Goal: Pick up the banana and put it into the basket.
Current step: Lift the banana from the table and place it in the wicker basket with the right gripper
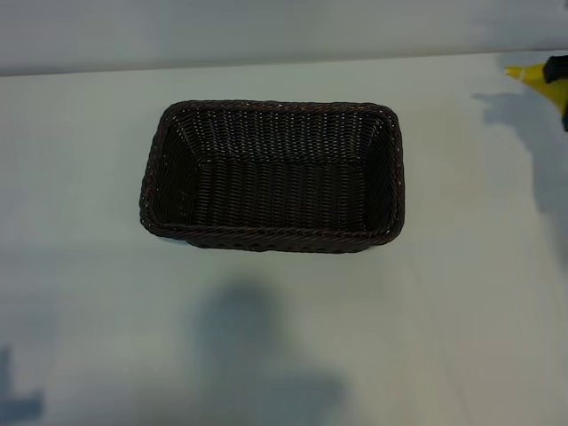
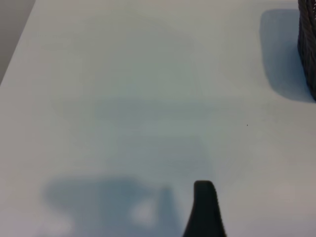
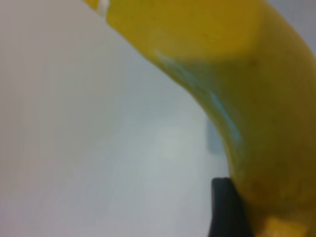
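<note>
The dark brown woven basket [image 1: 273, 238] stands empty in the middle of the white table; one of its corners [image 2: 307, 44] shows in the left wrist view. At the table's far right edge only the banana's yellow tip [image 1: 531, 76] pokes into the exterior view, and its shadow falls apart from it on the table. My right gripper [image 1: 558, 71] is shut on the banana [image 3: 237, 74], which fills the right wrist view with one dark finger [image 3: 224, 210] pressed against its side. Of my left gripper only one dark finger [image 2: 204, 210] shows, over bare table with nothing beside it.
The white table [image 1: 461, 293] runs on all round the basket. A pale wall [image 1: 266, 31] rises behind its far edge. Arm shadows lie on the table at the front centre and the front left corner.
</note>
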Robot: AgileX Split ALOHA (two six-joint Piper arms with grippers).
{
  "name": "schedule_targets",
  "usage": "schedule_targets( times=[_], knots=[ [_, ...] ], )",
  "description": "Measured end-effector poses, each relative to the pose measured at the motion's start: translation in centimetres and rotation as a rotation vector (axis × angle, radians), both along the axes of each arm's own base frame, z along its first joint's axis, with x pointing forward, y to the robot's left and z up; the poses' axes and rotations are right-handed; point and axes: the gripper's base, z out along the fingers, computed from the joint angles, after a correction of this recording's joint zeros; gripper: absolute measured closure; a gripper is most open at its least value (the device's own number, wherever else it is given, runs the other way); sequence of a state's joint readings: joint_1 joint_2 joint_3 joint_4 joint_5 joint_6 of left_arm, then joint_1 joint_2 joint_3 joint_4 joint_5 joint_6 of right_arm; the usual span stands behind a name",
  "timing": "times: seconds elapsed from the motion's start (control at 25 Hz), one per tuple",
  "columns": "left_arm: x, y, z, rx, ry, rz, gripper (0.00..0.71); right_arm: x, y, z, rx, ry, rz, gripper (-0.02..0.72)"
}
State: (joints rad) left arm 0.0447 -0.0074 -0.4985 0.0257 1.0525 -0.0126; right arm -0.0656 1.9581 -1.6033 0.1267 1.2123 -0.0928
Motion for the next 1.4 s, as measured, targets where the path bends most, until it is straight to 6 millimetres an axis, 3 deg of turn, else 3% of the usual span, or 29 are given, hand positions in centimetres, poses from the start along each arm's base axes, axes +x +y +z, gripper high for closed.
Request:
schedule_targets(
  times=[0.32, 0.68, 1.0, 1.28, 1.4],
  knots=[
    [0.0, 0.0, 0.0, 0.000, 0.000, 0.000, 0.139, -0.5, 7.9, 0.0, 0.005, 0.004, 0.165, 0.280],
    [0.0, 0.0, 0.0, 0.000, 0.000, 0.000, 0.139, -2.6, 16.0, 0.2, -0.017, -0.012, 0.458, 0.280],
    [0.0, 0.0, 0.0, 0.000, 0.000, 0.000, 0.139, -2.8, 19.5, 3.0, -0.077, -0.153, 0.784, 0.280],
    [0.0, 0.0, 0.0, 0.000, 0.000, 0.000, 0.139, -3.7, 22.5, 3.4, -0.128, -0.264, 1.205, 0.280],
    [0.0, 0.0, 0.0, 0.000, 0.000, 0.000, 0.139, -4.3, 23.7, 3.5, -0.137, -0.288, 1.300, 0.280]
  ],
)
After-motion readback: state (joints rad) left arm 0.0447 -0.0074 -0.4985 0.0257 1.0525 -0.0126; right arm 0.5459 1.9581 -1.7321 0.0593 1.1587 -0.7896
